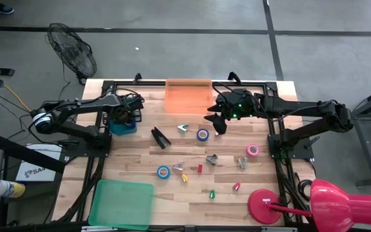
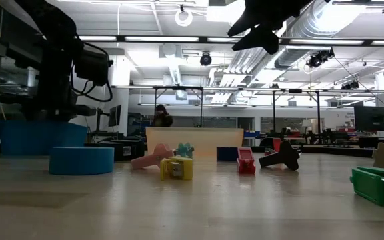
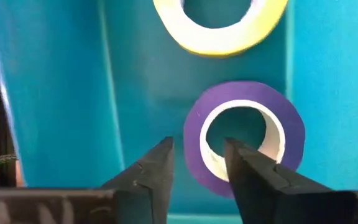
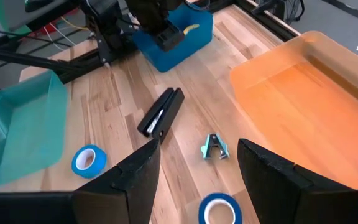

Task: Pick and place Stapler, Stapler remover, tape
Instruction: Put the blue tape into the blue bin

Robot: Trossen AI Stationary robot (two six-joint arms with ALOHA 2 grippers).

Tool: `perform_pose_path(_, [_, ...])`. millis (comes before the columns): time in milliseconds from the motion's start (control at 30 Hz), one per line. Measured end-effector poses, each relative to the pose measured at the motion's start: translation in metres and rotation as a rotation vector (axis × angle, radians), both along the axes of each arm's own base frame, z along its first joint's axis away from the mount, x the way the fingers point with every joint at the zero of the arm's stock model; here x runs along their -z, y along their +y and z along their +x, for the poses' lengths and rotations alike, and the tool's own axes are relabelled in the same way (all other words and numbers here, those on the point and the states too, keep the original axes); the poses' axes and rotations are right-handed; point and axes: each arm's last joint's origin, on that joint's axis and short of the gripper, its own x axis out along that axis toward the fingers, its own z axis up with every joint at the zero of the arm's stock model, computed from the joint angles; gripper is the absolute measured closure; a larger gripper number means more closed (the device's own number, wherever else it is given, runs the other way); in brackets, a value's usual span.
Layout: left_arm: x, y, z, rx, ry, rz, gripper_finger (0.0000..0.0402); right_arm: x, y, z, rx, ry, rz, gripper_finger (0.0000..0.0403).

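Black stapler [image 1: 160, 137] lying flat mid-table, long side slanting between the blue bin [image 1: 122, 126] and the table middle, left gripper [image 3: 197, 165] fingers apart over purple tape [image 3: 244, 137] inside that bin, right gripper [image 4: 197, 171] open, up near the orange tray [image 1: 189, 94].

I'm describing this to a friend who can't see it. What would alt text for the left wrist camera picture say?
Two dark fingers of the left gripper, open, reach down into a teal bin over a purple tape roll lying flat, one fingertip over its centre hole. A yellow tape roll lies just beyond it, partly out of frame.
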Motion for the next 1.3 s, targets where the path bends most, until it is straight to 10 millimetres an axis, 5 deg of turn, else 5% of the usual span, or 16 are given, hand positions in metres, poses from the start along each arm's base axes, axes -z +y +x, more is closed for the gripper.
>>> perform_pose_path(300, [-0.026, 0.003, 0.003, 0.098, -0.052, 0.091, 0.0239, 0.008, -0.001, -0.003, 0.111, 0.069, 0.09, 0.0196])
perform_pose_path(767, [-0.084, -0.007, -0.012, 0.357, -0.268, 0.338, 0.0238, 0.067, 0.002, 0.025, 0.307, 0.313, 0.325, 0.0197])
perform_pose_path(1300, [-0.099, -0.015, -0.021, 0.491, -0.35, 0.412, 0.0238, 0.141, -0.004, 0.056, 0.307, 0.547, 0.286, 0.0197])
